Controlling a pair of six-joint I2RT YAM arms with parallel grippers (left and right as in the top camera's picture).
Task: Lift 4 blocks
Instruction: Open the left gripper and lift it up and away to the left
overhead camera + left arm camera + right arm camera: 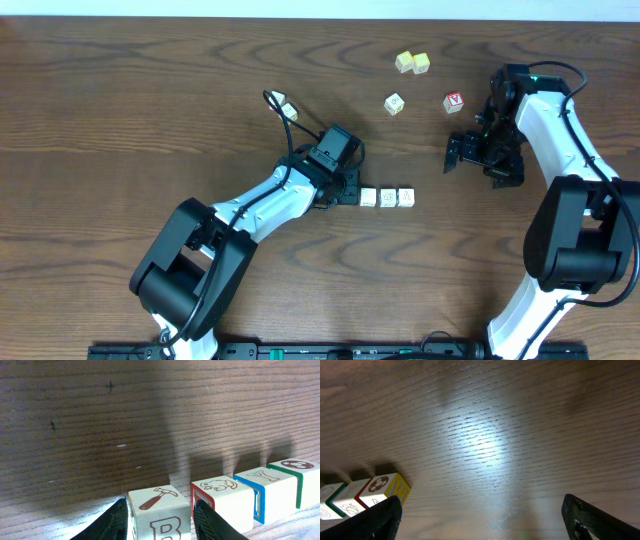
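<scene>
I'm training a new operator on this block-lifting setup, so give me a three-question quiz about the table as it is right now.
1. How many whitish wooden alphabet cubes stand in the row in the left wrist view?
2. True or false: the fingers of the right gripper stand wide open, holding nothing.
3. Which print tops the end cube that the left gripper straddles? A hammer, B ball, C frog.
Key: 1 four; 2 true; 3 A.
</scene>
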